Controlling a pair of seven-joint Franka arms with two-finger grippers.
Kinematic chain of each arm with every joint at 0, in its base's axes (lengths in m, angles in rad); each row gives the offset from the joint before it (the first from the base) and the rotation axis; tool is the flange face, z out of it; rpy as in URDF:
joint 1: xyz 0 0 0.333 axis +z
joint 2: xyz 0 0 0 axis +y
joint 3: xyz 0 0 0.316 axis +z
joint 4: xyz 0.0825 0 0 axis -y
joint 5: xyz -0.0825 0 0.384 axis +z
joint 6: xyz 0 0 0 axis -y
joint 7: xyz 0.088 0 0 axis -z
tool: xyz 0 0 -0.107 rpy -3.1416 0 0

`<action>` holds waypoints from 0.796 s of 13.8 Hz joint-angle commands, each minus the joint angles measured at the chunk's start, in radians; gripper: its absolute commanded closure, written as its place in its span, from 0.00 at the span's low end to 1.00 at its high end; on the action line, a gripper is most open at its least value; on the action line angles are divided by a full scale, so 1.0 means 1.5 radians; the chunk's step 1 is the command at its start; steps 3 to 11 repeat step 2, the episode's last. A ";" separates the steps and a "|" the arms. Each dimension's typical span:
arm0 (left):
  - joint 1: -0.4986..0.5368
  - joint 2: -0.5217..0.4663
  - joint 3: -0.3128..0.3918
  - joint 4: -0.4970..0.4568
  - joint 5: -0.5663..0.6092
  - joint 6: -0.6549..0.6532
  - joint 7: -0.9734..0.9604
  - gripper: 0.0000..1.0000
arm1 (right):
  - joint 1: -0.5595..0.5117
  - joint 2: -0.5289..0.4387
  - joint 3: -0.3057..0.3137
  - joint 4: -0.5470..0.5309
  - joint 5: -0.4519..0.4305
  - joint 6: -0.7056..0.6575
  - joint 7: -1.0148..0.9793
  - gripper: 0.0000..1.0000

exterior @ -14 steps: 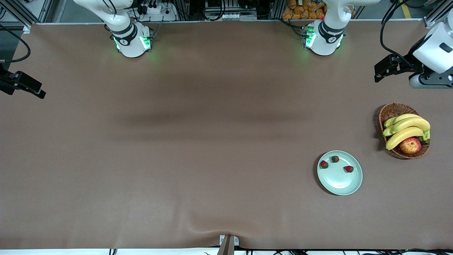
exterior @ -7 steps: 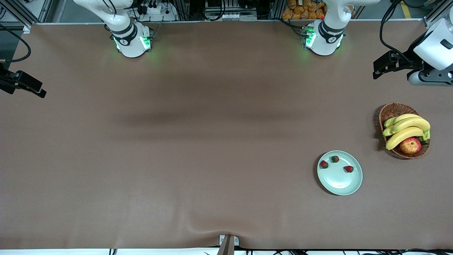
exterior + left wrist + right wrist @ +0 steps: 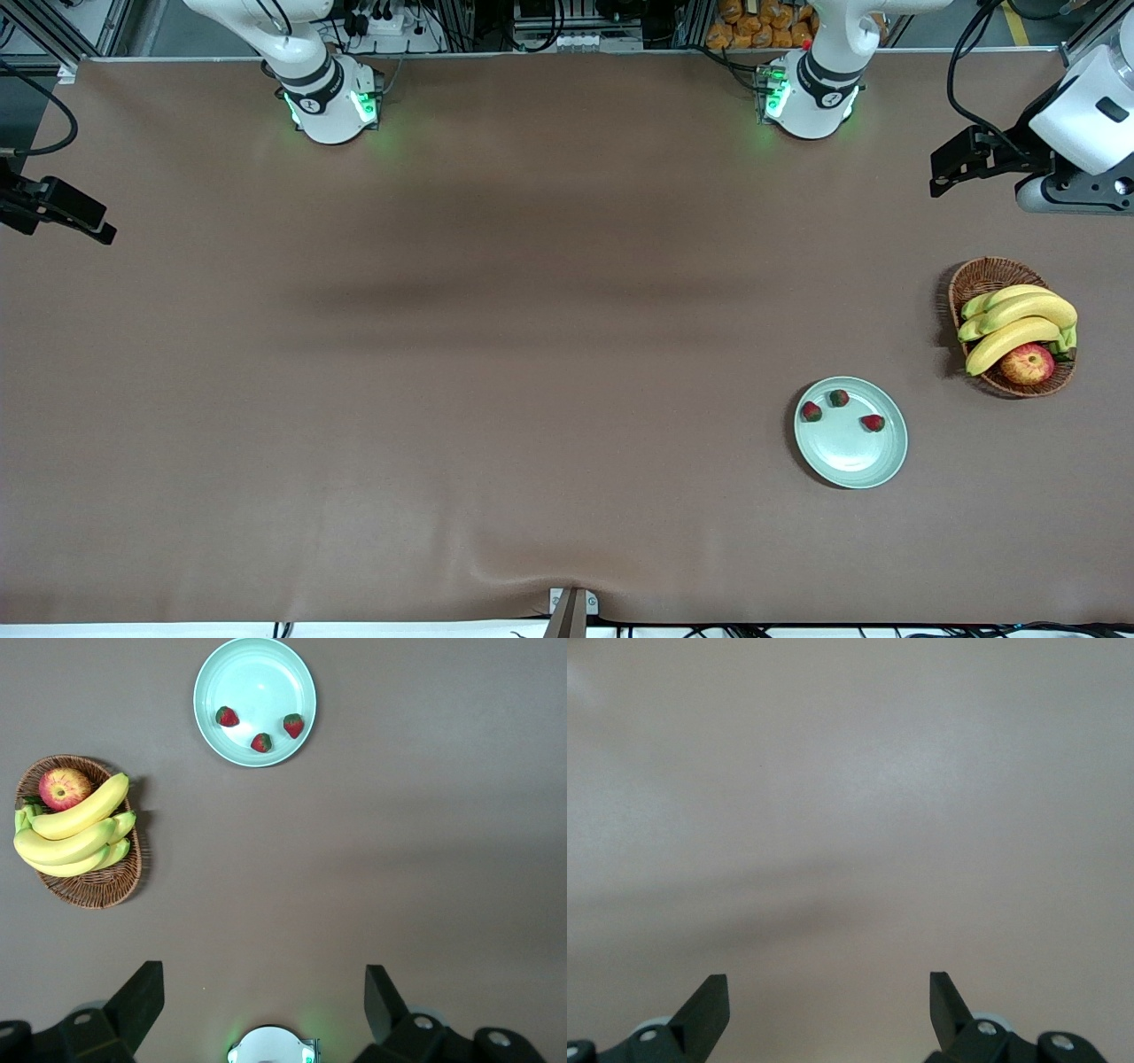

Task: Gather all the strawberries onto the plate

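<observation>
Moved: only my left arm's wrist [image 3: 1076, 133], which has crept a little farther up and in from its own end of the table since the earlier frames; plate, berries and basket lie exactly as they did.
Progress: as I read it, the job looks done, with all three strawberries [image 3: 838, 398] on the mint-green plate [image 3: 850, 465] and none visible on the brown tabletop [image 3: 496, 354].
Left to do: nothing I can see beyond parking the arms.
Left gripper [image 3: 264, 992]: fingers spread wide and empty, high over the table near the left arm's base.
Plate from the left gripper: well apart and far below it, with the wicker basket [image 3: 992, 275] of bananas [image 3: 1019, 323] and an apple [image 3: 1028, 363] off to one side between them.
Right gripper [image 3: 829, 992]: waiting, fingers wide apart and empty, over bare tabletop at the right arm's end.
Plate from the right gripper: well apart, not in its wrist view.
</observation>
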 commanded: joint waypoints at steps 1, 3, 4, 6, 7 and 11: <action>0.000 -0.008 0.003 0.005 -0.014 -0.012 0.015 0.00 | -0.001 0.004 0.000 0.009 -0.011 -0.008 -0.005 0.00; 0.000 -0.008 0.003 0.005 -0.014 -0.012 0.015 0.00 | -0.001 0.003 0.000 0.009 -0.011 -0.008 -0.005 0.00; 0.000 -0.008 0.003 0.005 -0.014 -0.012 0.015 0.00 | -0.001 0.003 0.000 0.009 -0.011 -0.008 -0.005 0.00; 0.000 -0.008 0.003 0.005 -0.014 -0.012 0.015 0.00 | -0.001 0.003 0.000 0.009 -0.011 -0.008 -0.005 0.00; 0.000 -0.008 0.003 0.005 -0.014 -0.012 0.015 0.00 | -0.001 0.003 0.000 0.009 -0.011 -0.008 -0.005 0.00; 0.000 -0.008 0.003 0.005 -0.014 -0.012 0.015 0.00 | -0.001 0.003 0.000 0.009 -0.011 -0.008 -0.005 0.00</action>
